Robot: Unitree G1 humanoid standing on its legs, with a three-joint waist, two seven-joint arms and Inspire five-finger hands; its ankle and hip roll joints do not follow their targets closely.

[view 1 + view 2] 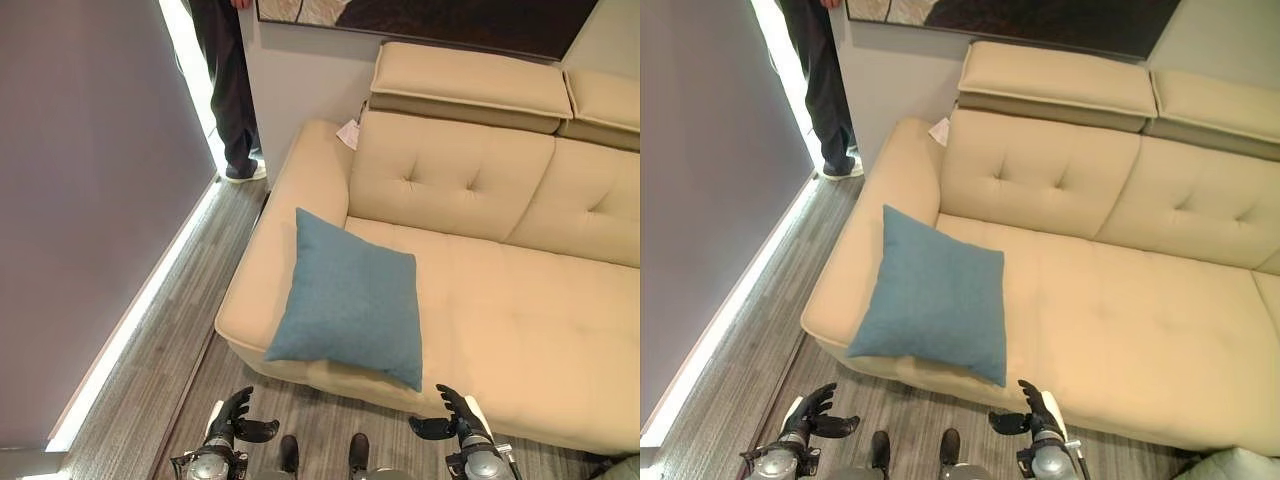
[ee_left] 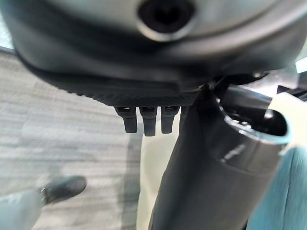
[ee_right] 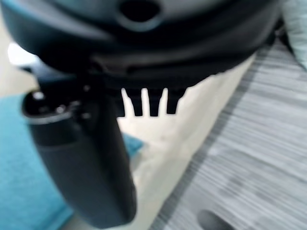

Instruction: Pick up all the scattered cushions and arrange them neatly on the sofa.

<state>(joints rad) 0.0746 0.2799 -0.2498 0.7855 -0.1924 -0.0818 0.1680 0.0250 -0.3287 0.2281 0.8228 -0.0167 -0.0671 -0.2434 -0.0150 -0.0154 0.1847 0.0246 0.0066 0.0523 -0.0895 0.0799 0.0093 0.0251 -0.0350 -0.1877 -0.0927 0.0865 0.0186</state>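
Note:
A blue square cushion lies flat on the left end of the beige sofa, one corner hanging a little over the seat's front edge. My left hand hovers low over the floor in front of the sofa, fingers relaxed and holding nothing. My right hand hangs at the same height below the cushion's near corner, open as well. In the wrist views the straight fingers and fingers point toward the sofa front, with the blue cushion beside the right thumb.
A grey wall runs along the left, with a strip of wooden floor between it and the sofa arm. A person's legs stand at the far end of that strip. A pale cushion corner shows at the bottom right.

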